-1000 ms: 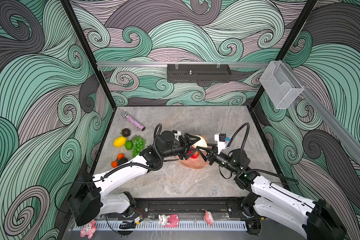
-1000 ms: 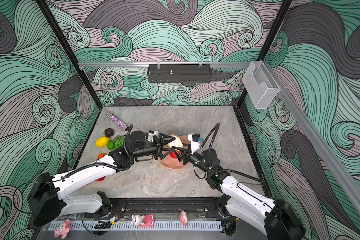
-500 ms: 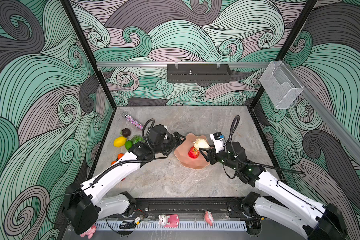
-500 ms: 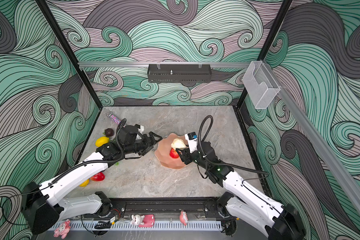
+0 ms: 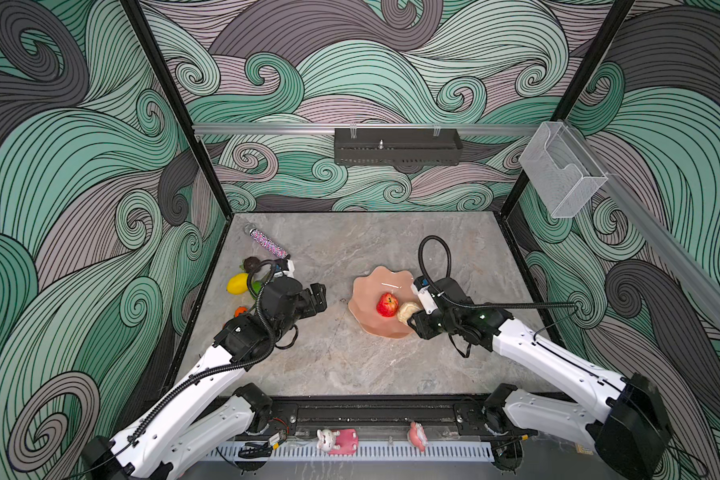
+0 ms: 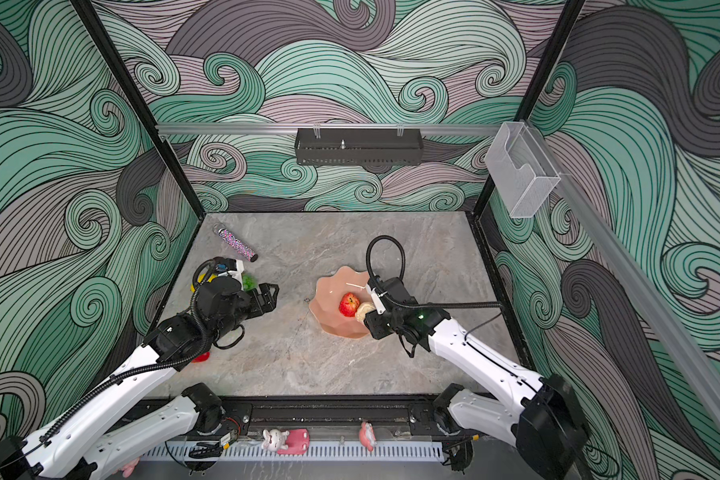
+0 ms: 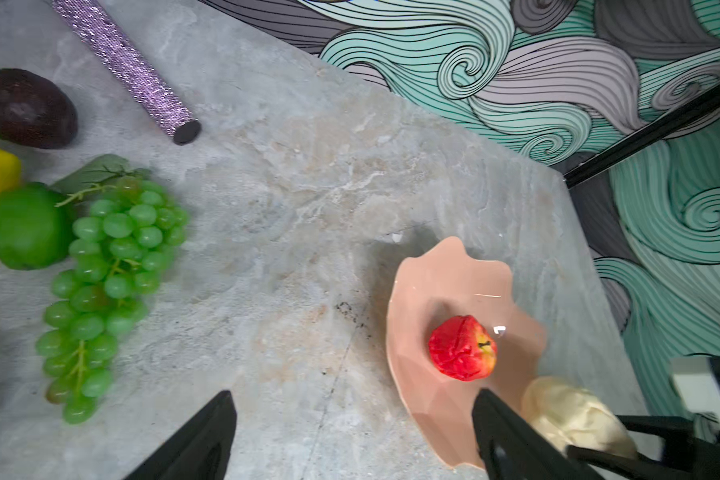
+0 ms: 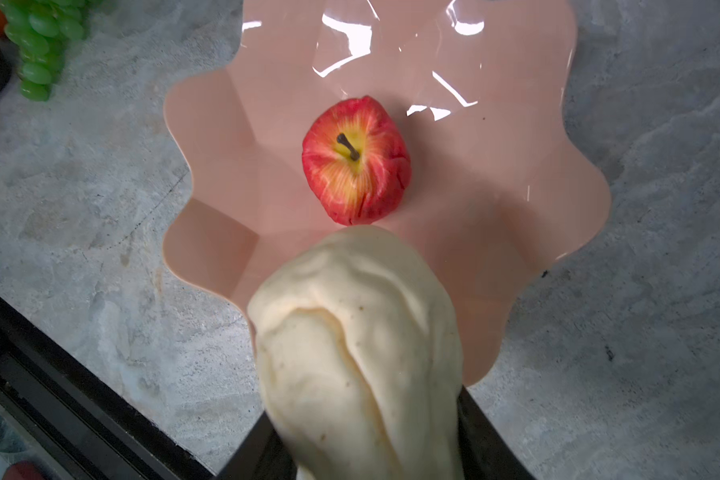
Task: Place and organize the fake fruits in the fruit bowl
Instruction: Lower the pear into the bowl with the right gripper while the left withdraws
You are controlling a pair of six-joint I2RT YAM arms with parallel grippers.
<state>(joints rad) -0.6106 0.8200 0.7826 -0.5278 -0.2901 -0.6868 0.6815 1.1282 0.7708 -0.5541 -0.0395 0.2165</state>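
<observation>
A: The right gripper (image 8: 362,457) is clamped on the cream pear (image 8: 358,340), over the near rim of the fruit bowl (image 8: 516,187) — the left gripper (image 7: 354,399) is spread, empty.
B: Dropped there, it could roll off that sloped rim, or nudge the apple (image 8: 356,160).
A: Its long axis runs straight out from the jaws — free end toward the apple.

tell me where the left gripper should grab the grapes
Take the grapes across the middle of the bunch, straight down from above. It lies flat and long on the table, and the lime crowds only its stem end, so the open left gripper likely fits either side there.
</observation>
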